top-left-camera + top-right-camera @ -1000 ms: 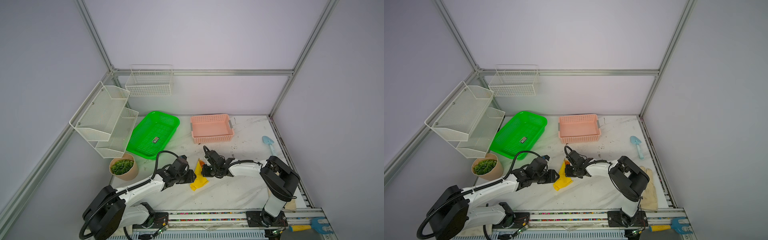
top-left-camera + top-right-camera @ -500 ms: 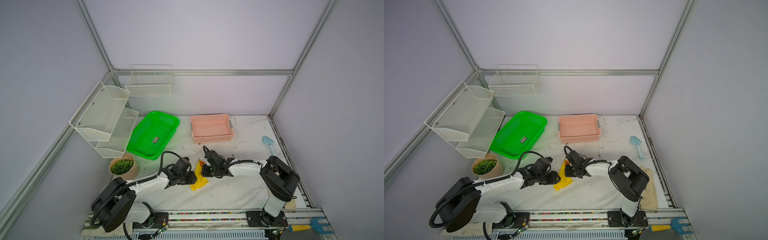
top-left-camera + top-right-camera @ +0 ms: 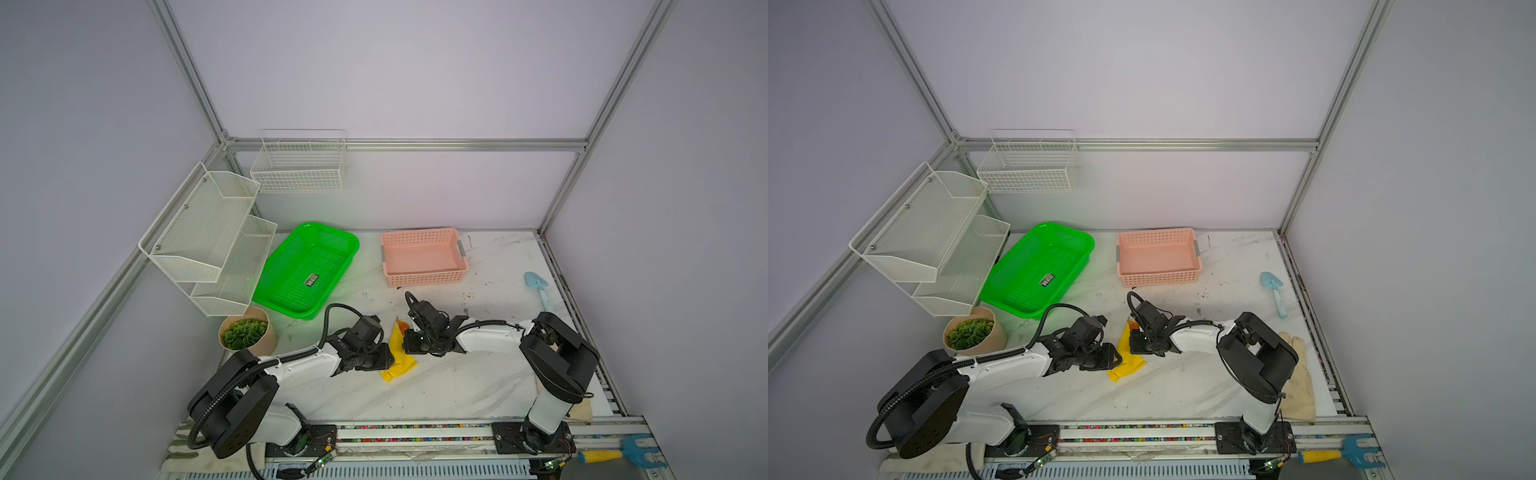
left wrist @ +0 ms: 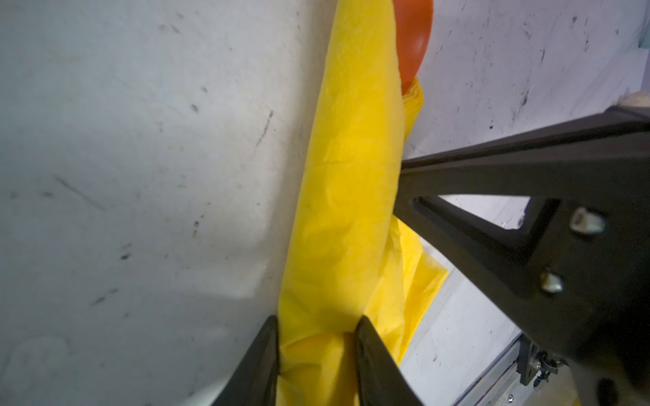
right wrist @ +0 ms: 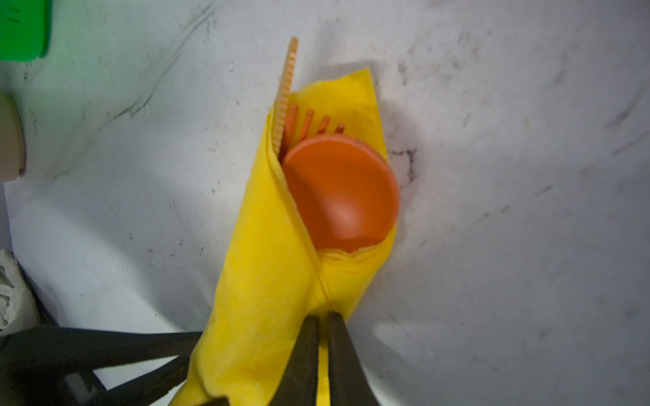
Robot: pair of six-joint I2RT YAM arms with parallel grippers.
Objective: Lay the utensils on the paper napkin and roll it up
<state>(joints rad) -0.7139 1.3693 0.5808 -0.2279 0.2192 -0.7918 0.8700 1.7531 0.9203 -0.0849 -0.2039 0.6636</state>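
Yellow napkin point(image 3: 399, 357), rolled round the orange spoon point(image 5: 341, 189) and fork point(image 5: 308, 121) on the worktop point(image 3: 457, 395), with the left tool point(image 4: 316, 323) clenched on one end and the right tool point(image 5: 323, 318) pinching its edge.

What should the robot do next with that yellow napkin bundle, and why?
Probably roll the napkin a little further over its loose flap. It already wraps the spoon and fork; the left gripper clasps one end, the right gripper pinches an edge, yet that flap lies unwrapped.
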